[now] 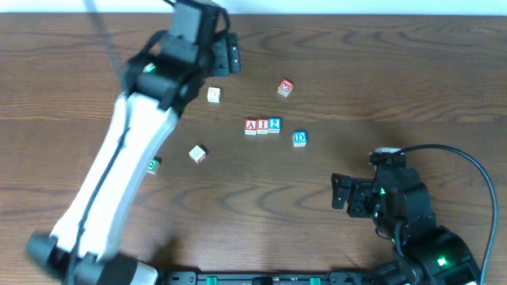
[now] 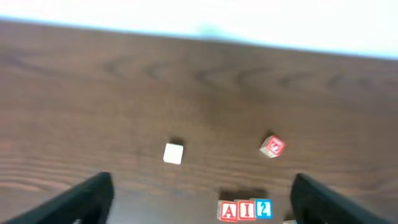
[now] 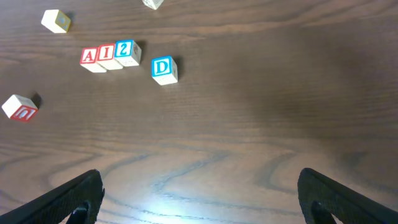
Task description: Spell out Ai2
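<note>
- Risk: row (image 3: 111, 54) of A block (image 1: 251, 126), I block (image 1: 262, 126) and 2 block (image 1: 274, 124) sat touching and looked complete, so any further contact could break or extend it.
- D block (image 1: 299, 138) lay just beside the row's 2 end, not touching. A nudge toward the row would have made it read AI2D.
- Left gripper (image 1: 227, 49) hung beyond the row's A end, jaws spread wide, nothing held. A low sweep home could have clipped the cream block (image 1: 213, 95) near the row and shoved it in.
- Right gripper (image 1: 339, 193) sat well apart from the row, past the D block, also wide open and empty. Low risk unless it reached across the D block.
- Hidden: green-lettered block (image 1: 153, 165), well off the row's A end, was partly under the left arm (image 1: 119, 166); letter unreadable.
- Left wrist view was blurred and cut the row at its bottom edge.
- Red block (image 1: 285, 87), behind the row's 2 end, had a face I couldn't read.
- Both wrist views showed their own fingertips.
</note>
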You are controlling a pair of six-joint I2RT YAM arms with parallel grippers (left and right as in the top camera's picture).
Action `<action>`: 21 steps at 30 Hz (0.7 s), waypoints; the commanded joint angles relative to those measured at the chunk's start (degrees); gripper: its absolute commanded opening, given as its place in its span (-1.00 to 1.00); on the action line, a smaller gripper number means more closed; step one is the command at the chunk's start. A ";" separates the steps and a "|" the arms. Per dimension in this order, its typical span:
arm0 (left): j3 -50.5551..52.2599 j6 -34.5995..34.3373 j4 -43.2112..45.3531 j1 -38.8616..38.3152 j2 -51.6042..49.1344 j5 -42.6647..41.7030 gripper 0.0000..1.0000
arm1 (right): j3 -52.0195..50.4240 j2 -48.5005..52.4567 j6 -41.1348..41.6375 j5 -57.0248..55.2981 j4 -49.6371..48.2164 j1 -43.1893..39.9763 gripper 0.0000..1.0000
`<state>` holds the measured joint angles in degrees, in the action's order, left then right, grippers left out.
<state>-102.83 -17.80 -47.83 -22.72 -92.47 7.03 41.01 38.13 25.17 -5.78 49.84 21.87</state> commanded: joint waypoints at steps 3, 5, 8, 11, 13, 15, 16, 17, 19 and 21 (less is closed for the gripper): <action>-0.02 1.57 -1.31 -0.07 4.07 1.53 0.91 | -0.20 -0.26 0.07 0.00 -0.09 -0.48 0.98; -0.02 1.57 -1.33 -0.07 4.98 1.55 0.91 | -0.20 -0.26 0.07 0.00 -0.09 -0.48 0.98; -0.02 2.12 -2.82 -0.07 5.16 1.88 0.91 | -0.20 -0.26 0.07 0.00 -0.09 -0.48 0.98; -0.02 2.49 -5.01 -0.07 5.11 2.25 0.91 | -0.20 -0.26 0.07 0.00 -0.09 -0.48 0.98; -0.02 3.82 -5.53 -0.07 5.27 2.84 0.91 | -0.20 -0.26 0.07 0.00 -0.09 -0.48 0.98; -0.04 5.62 -5.81 -0.04 5.51 4.66 0.91 | -0.20 -0.26 0.07 0.00 -0.09 -0.48 0.98; -0.04 5.86 -6.14 -0.07 5.60 5.55 0.91 | -0.20 -0.26 0.07 0.00 -0.09 -0.48 0.99; -0.04 5.84 -6.78 -0.02 5.84 6.45 0.91 | -0.20 -0.26 0.07 0.00 -0.09 -0.48 0.98; -0.04 5.88 -8.22 0.74 6.88 8.81 0.91 | -0.20 -0.26 0.07 0.00 -0.09 -0.48 0.99; -0.04 6.12 -10.67 1.07 8.26 10.01 0.91 | -0.20 -0.26 0.07 0.02 -0.09 -0.48 0.98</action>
<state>-102.78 -13.19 -56.75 -22.39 -87.09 12.84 41.01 38.13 25.17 -5.78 49.84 21.87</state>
